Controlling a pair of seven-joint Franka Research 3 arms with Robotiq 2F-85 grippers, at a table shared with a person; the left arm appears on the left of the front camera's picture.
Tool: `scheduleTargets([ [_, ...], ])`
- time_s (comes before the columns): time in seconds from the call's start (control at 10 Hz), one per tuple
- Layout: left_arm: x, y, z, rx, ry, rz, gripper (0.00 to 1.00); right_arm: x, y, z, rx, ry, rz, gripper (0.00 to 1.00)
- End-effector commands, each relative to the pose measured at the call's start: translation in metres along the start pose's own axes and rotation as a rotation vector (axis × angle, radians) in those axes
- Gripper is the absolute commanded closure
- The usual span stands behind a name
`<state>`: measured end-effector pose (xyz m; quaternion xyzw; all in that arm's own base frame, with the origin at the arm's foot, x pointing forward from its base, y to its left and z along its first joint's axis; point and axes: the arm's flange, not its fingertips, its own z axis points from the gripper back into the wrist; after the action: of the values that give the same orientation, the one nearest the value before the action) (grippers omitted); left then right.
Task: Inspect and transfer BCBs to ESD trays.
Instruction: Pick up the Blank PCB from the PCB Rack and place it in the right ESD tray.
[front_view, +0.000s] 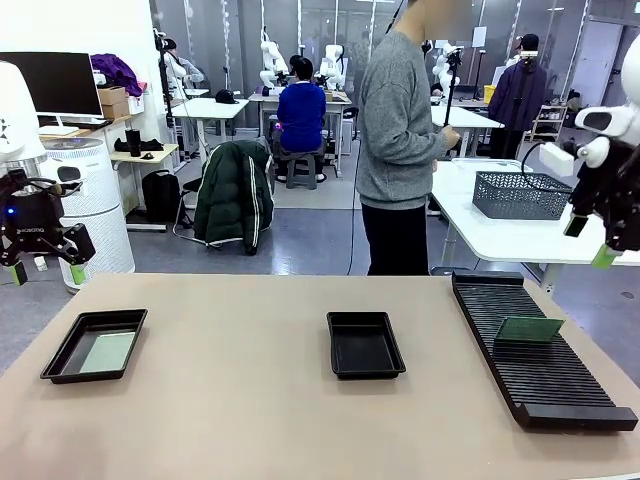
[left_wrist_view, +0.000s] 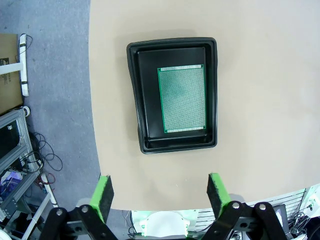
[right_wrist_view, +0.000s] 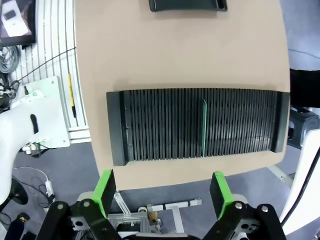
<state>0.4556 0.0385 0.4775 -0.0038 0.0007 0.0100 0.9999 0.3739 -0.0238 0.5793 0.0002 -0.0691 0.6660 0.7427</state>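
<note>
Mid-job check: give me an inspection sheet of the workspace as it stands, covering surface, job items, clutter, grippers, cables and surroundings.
Surface: tan table, bare between the items.
Job's things: left ESD tray holds one BCB lying flat; middle ESD tray holds nothing; second BCB stands on edge in the black slotted rack at the robot's right.
Clutter: nothing seen on the table.
Grippers: left gripper open, holding nothing, above the left tray's end of the table; right gripper open, holding nothing, above the rack.
Cables: loose cables on the floor beside the table, none on it.
Surroundings: person standing at the far side; mesh basket on a white table behind.
</note>
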Motion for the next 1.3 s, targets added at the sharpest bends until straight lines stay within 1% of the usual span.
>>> scheduleTargets([
  [0.0,-0.001,0.000,-0.002,0.000,-0.010,-0.005,0.00,0.000,0.000,-0.025,-0.031,0.020,0.052,0.00],
  [0.3,-0.001,0.000,-0.002,0.000,-0.010,-0.005,0.00,0.000,-0.011,-0.058,-0.040,0.055,0.056,0.00],
  [0.4,-0.001,0.000,-0.002,0.000,-0.010,-0.005,0.00,-0.001,-0.014,-0.068,-0.043,0.061,0.076,0.00],
  [0.5,-0.001,0.000,-0.002,0.000,-0.010,-0.005,0.00,-0.004,-0.017,-0.078,-0.050,0.061,0.067,0.00],
  [0.7,-0.001,0.000,-0.002,0.000,-0.010,-0.005,0.00,-0.012,-0.017,-0.096,-0.100,0.081,0.060,0.00],
  [0.9,-0.001,0.000,-0.002,0.000,-0.010,-0.005,0.00,-0.015,-0.022,-0.113,-0.116,0.099,0.042,0.00],
  [1.2,-0.001,0.000,-0.002,0.000,-0.010,-0.005,0.00,-0.023,-0.029,-0.138,-0.142,0.082,0.005,0.00],
])
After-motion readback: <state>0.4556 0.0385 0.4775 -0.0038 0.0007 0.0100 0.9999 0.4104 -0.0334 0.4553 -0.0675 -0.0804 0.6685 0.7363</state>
